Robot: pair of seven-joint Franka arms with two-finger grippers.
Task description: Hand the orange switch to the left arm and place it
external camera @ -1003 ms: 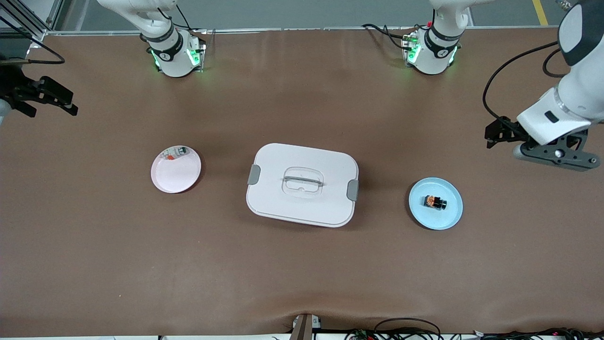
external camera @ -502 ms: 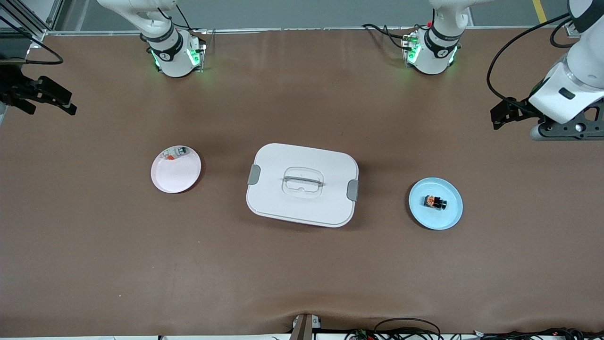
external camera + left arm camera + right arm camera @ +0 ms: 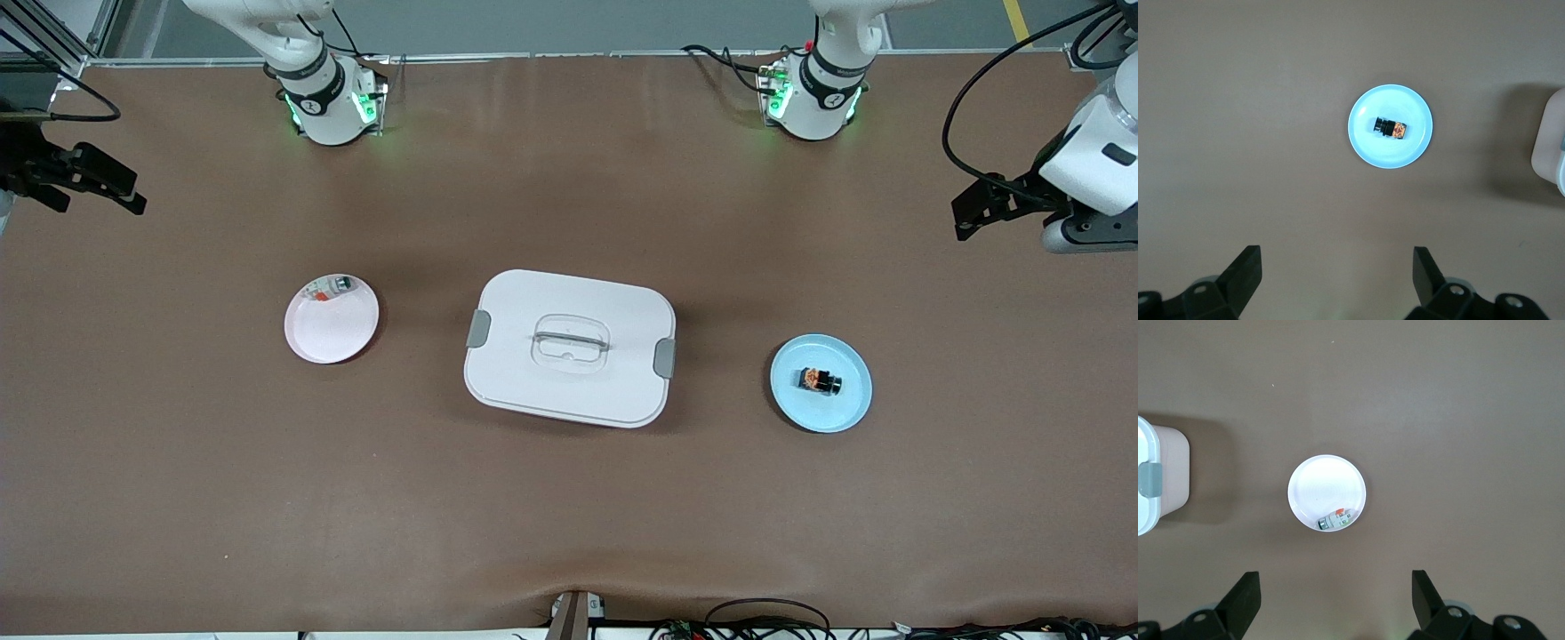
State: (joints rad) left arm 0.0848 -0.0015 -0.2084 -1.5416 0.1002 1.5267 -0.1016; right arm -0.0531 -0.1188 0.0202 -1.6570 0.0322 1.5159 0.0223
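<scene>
Switch first: the orange switch (image 3: 819, 380) lies on the blue plate (image 3: 845, 411), lower right of centre in the front view, long axis roughly level, beside the box (image 3: 569, 293). My left gripper (image 3: 1337, 267) hangs high at the frame's right edge, fingers wide apart, empty. My right gripper (image 3: 1335, 588), also spread and empty, waits at the left edge.

brown table (image 3: 569, 516), white box (image 3: 569, 348), pink plate (image 3: 333, 324), blue plate (image 3: 840, 411)
</scene>
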